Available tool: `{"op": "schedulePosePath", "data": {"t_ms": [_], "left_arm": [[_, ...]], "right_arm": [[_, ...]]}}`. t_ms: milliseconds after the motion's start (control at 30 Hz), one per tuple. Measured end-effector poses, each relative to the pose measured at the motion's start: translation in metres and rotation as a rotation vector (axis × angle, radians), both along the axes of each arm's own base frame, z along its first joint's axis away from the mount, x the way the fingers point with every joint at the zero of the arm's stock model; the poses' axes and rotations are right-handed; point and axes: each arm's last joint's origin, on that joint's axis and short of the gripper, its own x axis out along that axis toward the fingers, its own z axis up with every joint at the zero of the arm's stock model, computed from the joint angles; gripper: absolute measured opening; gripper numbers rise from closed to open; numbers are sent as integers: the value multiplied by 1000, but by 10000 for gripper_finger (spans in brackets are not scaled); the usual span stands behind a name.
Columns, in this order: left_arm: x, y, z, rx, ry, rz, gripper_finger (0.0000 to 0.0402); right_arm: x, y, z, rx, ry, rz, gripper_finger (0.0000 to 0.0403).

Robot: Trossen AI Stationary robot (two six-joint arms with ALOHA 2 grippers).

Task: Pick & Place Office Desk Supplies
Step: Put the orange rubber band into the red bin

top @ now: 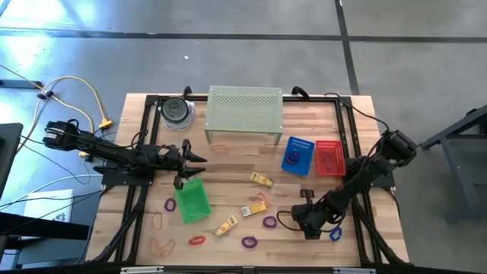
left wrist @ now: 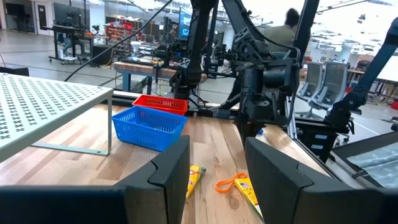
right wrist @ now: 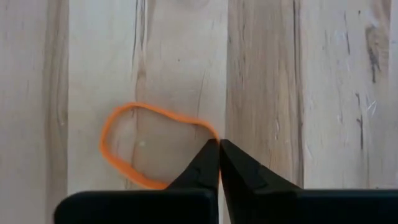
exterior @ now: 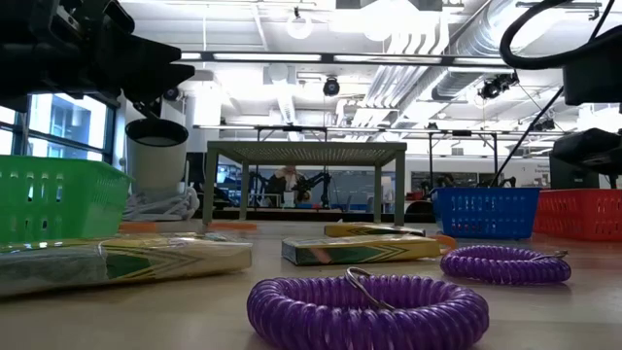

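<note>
My left gripper (top: 195, 169) hangs partly open and empty, just above the back edge of the green basket (top: 192, 202). The yellow packets (top: 261, 180) lie slantwise mid-table, their print too small to read. At the table's front right, my right gripper (right wrist: 219, 149) is pinched closed on the rim of the orange loop (right wrist: 118, 134), a lopsided oval lying on the wood.

Left gripper (left wrist: 217, 171) fingers spread apart over the table (left wrist: 81, 134). Blue basket (left wrist: 149, 126) sits just beside the pale-green shelf (left wrist: 43, 109); red basket (left wrist: 160, 103) beside blue basket. Orange loop (left wrist: 230, 183) touches a yellow packet (left wrist: 250, 193).
</note>
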Motion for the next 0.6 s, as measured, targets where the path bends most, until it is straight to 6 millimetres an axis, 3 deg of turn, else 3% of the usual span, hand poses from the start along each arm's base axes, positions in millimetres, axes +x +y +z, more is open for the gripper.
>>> {"op": "schedulePosePath", "data": {"t_ms": [233,600], "left_arm": [[0,0,0,0,0,0,151],[0,0,0,0,0,0,151]], "right_arm": [[5,2,20,-56,22,-17,2],[8,-2,89,-308,166,-142,2]]}}
